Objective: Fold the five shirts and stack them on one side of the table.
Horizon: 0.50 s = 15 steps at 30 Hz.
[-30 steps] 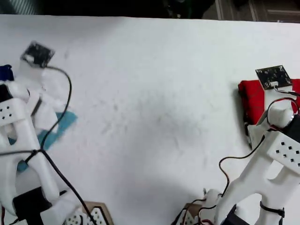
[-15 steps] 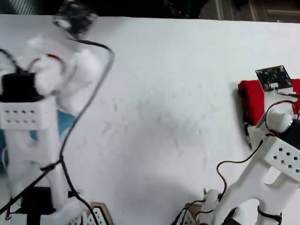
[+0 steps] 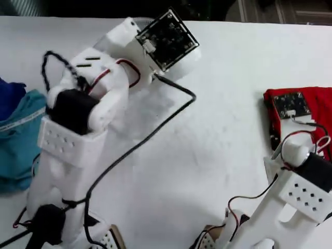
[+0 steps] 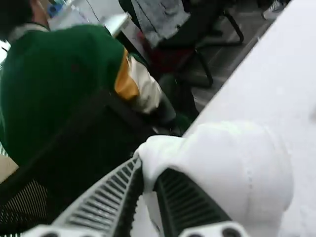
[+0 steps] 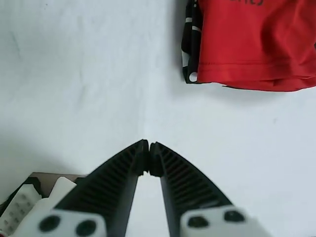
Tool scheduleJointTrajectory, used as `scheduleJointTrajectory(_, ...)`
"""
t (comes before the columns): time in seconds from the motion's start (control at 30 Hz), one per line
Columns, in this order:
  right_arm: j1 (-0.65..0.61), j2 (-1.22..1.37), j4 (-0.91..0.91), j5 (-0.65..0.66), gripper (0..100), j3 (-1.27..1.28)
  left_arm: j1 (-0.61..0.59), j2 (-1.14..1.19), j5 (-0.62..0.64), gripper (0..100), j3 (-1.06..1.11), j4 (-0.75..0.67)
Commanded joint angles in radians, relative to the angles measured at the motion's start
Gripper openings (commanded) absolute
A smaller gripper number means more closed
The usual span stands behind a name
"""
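The left arm (image 3: pixel 78 119) had swung toward the worktop's (image 3: pixel 218 78) far edge; the left jaws were closed on a white object. The right jaws were pressed together near a red shirt (image 5: pixel 252 44); a teal shirt (image 3: pixel 21 135) lay at the left edge.

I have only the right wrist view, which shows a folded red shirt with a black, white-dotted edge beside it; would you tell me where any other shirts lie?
Observer: A teal shirt lies crumpled at the opposite edge of the table, on the left arm's side.
Operator: Is anything else lying with it?
Observer: Yes, a dark blue shirt lies against its far side, partly cut off by the high view's edge.
Operator: Thank you; and where is the left arm?
Observer: The left arm stands raised beside those two shirts, its wrist end over bare tabletop near the far edge.
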Motion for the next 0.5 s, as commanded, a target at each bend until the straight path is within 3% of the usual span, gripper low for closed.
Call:
scheduleJointTrajectory(0.0, 0.001, -0.045, -0.005, -0.006, 1.8, 0.044, 0.019, -0.033, 0.005, 2, -0.068, 0.046)
scheduleJointTrajectory(0.27, -0.007, -0.053, -0.007, -0.006, 1.8, 0.087, -0.067, -0.027, -0.003, 2, -0.017, 0.531)
scheduleJointTrajectory(0.47, -0.008, -0.056, -0.007, -0.006, 1.8, 0.087, -0.259, -0.033, -0.008, 3, 0.265, 0.608)
